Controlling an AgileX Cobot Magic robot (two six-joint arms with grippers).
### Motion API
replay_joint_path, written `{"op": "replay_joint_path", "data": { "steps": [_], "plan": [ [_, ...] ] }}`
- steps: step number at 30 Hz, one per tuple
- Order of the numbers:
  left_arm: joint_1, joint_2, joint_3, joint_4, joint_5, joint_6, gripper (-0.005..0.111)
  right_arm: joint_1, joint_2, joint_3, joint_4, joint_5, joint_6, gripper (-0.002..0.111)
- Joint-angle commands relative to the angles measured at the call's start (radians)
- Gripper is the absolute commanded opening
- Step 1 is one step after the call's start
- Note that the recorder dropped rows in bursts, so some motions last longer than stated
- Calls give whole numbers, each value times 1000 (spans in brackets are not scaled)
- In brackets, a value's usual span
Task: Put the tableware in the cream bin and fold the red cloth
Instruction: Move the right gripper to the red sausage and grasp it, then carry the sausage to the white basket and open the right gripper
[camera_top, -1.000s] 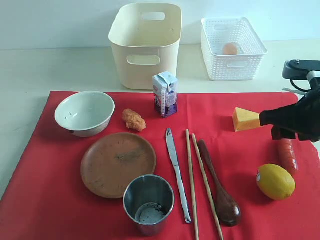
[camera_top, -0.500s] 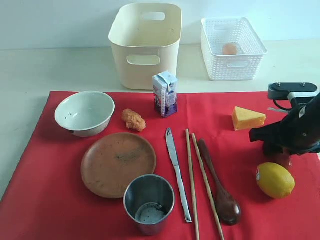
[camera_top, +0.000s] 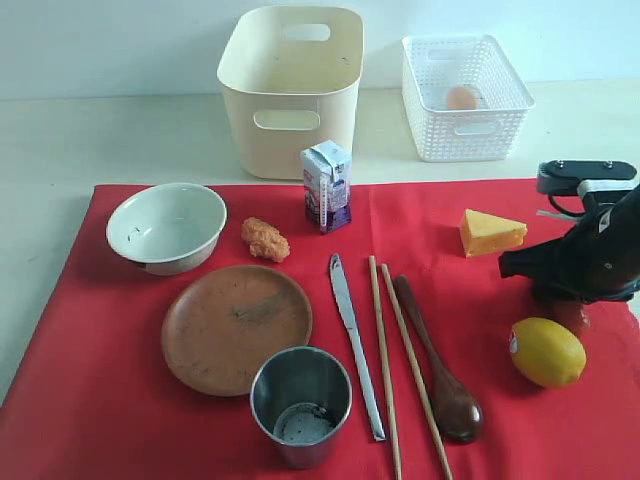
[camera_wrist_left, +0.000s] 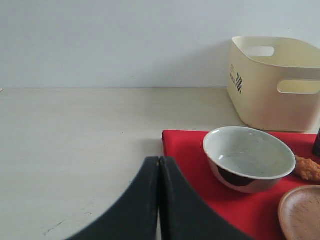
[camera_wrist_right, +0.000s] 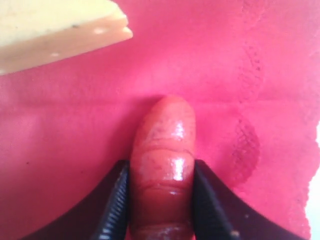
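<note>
On the red cloth (camera_top: 100, 400) lie the pale bowl (camera_top: 165, 225), brown plate (camera_top: 236, 325), steel cup (camera_top: 300, 400), knife (camera_top: 352, 345), chopsticks (camera_top: 385, 360) and dark wooden spoon (camera_top: 440, 375). The cream bin (camera_top: 290, 90) stands behind the cloth. At the cloth's right edge my right gripper (camera_wrist_right: 161, 200) is low over the fabric, and its jaws press both sides of a reddish sausage (camera_wrist_right: 162, 160). In the exterior view the arm (camera_top: 585, 260) hides most of that sausage. My left gripper (camera_wrist_left: 159, 167) is shut and holds nothing, well above the table and short of the cloth's corner by the bowl (camera_wrist_left: 248, 157).
A milk carton (camera_top: 327, 186) and a fried nugget (camera_top: 264, 239) sit at the back of the cloth. A cheese wedge (camera_top: 490, 232) and a lemon (camera_top: 547, 351) flank the right arm. The white lattice basket (camera_top: 465, 95) holds an egg (camera_top: 460, 97).
The right arm came down and leftward over the sausage, then its jaws closed onto it. The tableware has hardly moved.
</note>
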Motion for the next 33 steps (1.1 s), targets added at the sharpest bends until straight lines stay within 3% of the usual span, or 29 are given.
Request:
{"op": "replay_joint_path", "data": {
  "steps": [1, 10, 17, 33],
  "plan": [
    [2, -5, 0, 1, -1, 0, 1, 0, -47, 12, 23, 62, 9, 0],
    [2, -5, 0, 1, -1, 0, 1, 0, -237, 10, 30, 4, 9, 0],
    [2, -5, 0, 1, -1, 0, 1, 0, -319, 10, 30, -168, 9, 0],
    [2, -5, 0, 1, -1, 0, 1, 0, -163, -247, 30, -250, 9, 0]
  ]
}}
